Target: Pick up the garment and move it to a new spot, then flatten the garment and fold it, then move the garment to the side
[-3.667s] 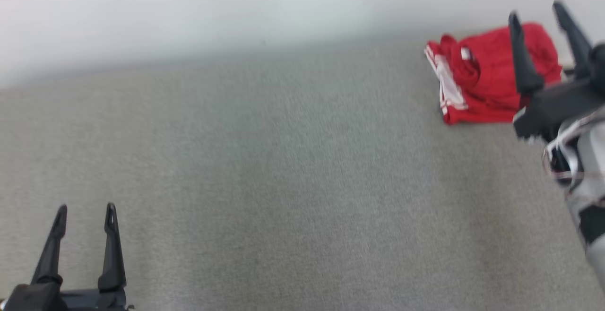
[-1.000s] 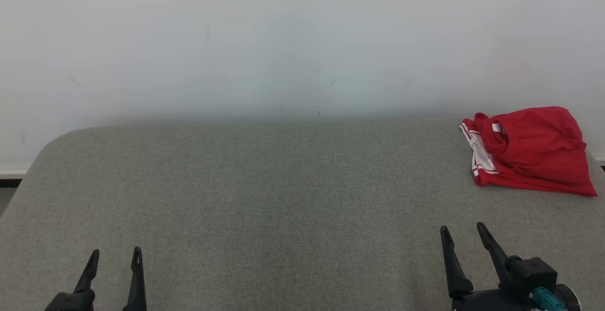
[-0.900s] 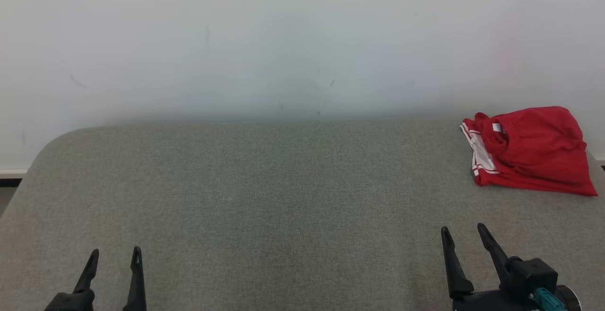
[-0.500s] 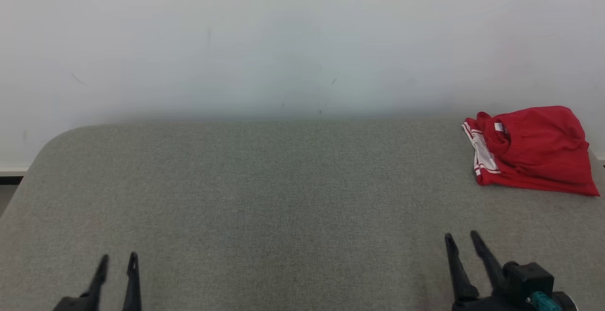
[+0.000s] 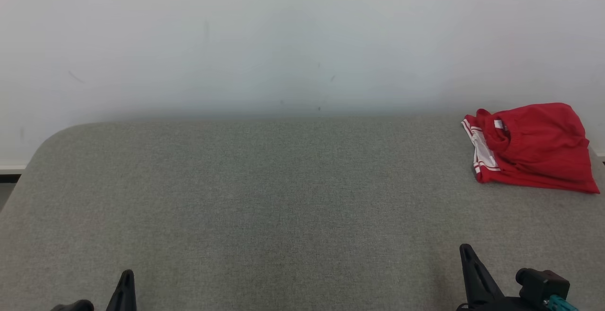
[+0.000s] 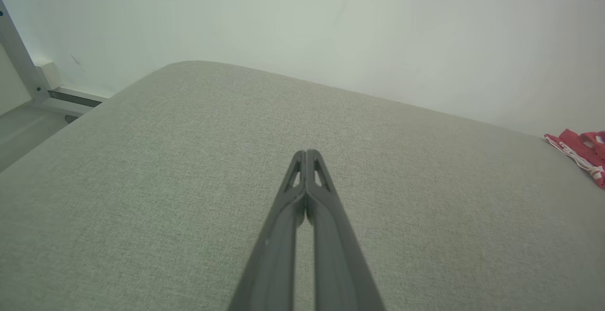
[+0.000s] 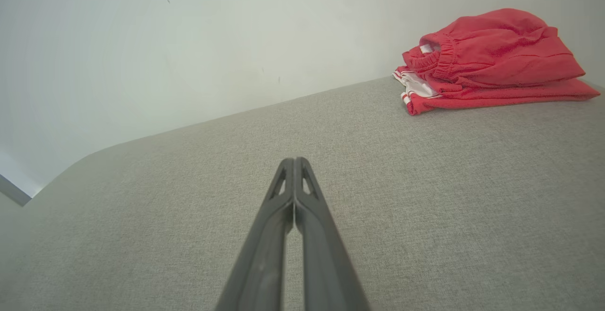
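Observation:
The garment [image 5: 531,148] is red with white stripes, folded in a small pile at the far right of the grey padded table [image 5: 283,197], close to the wall. It also shows in the right wrist view, the garment [image 7: 487,60], and its edge in the left wrist view, the garment [image 6: 583,152]. My left gripper [image 5: 125,282] sits at the lower left, shut and empty, tips together in its wrist view, left gripper [image 6: 306,152]. My right gripper [image 5: 468,254] is at the lower right, well short of the garment, shut with nothing in it, right gripper [image 7: 294,160].
A white wall [image 5: 283,41] runs along the table's far edge. The table's left corner is rounded [image 5: 52,136], with floor and a pale metal frame [image 6: 19,65] beyond it.
Both grippers have gone from open to shut and have drawn back toward the bottom of the head view. The garment lies where it was.

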